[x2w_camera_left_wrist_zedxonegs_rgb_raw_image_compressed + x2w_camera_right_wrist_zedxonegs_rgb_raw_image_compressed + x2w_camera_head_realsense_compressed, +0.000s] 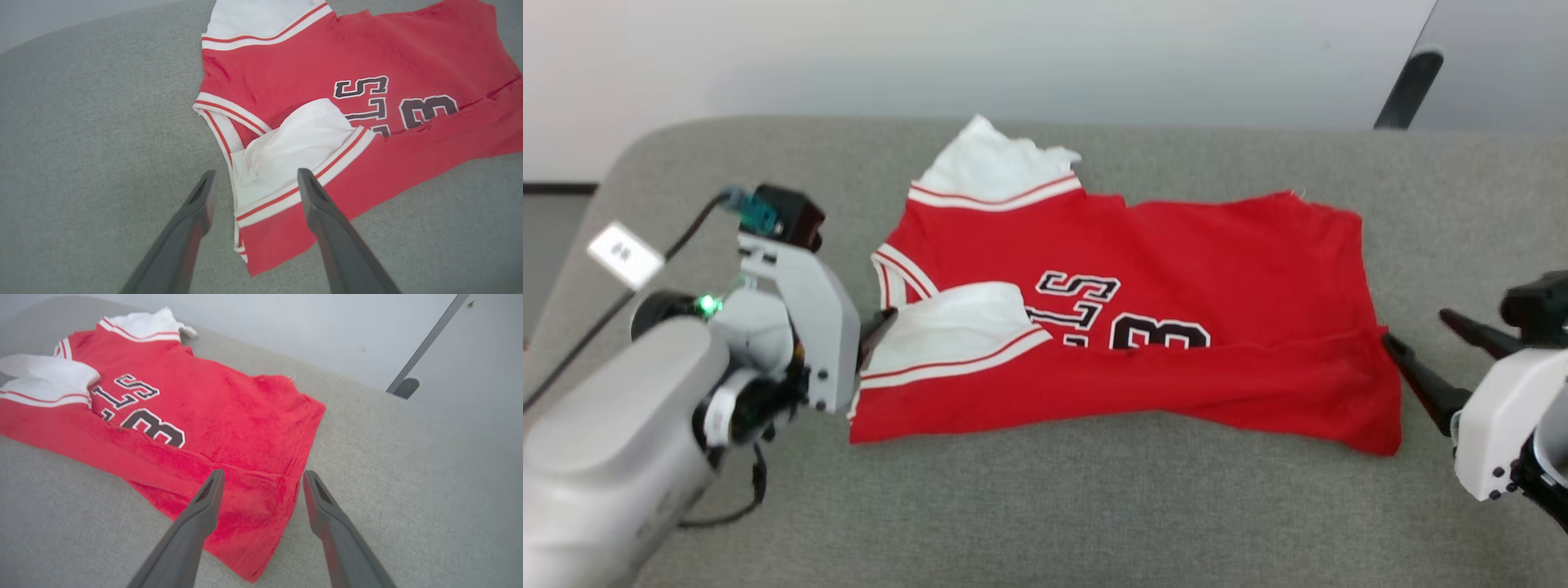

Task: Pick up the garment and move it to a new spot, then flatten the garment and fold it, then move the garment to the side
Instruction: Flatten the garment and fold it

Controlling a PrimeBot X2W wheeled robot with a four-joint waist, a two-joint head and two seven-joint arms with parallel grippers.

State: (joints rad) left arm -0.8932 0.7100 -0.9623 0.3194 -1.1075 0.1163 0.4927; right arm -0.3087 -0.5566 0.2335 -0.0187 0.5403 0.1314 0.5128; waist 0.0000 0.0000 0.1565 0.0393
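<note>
Both jaws stood wide open, empty, left gripper (256, 174) at the sleeve end and right gripper (264, 473) at the hem end of the garment (1176, 269), which lay part-folded on the cushion (1045, 506); folding seemed in hand, next calling for pinching both near corners together.

Left claw (255, 175) spread wide; right claw (263, 473) spread wide too.

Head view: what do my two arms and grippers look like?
Both wrists have white housings; the left forearm is pale grey. The left gripper and right gripper each have two long, tapering dark fingers. The left wrist carries a black camera block, teal connector, black cable, green light and white tag.
</note>
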